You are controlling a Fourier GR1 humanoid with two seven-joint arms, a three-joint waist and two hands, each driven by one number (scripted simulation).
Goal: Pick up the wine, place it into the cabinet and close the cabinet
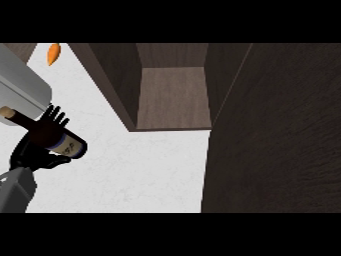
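My left hand (34,152) comes in from the lower left and is shut on the wine bottle (55,136). The bottle is dark with a pale label and a cork end (7,111), and it lies tilted, neck up to the left and base down to the right, above the white counter (143,165). My straight fingertips (55,114) stick up behind it. The dark wooden cabinet (171,95) stands open to the right of the bottle, nothing showing inside. Its door (284,135) is swung out and fills the right side. My right hand is out of view.
A large pale grey rounded body (10,82) reaches in from the upper left, its end right by the bottle's neck. A small orange object (52,54) lies on the counter at the back left. The cabinet's left wall (114,80) rises between the bottle and the opening.
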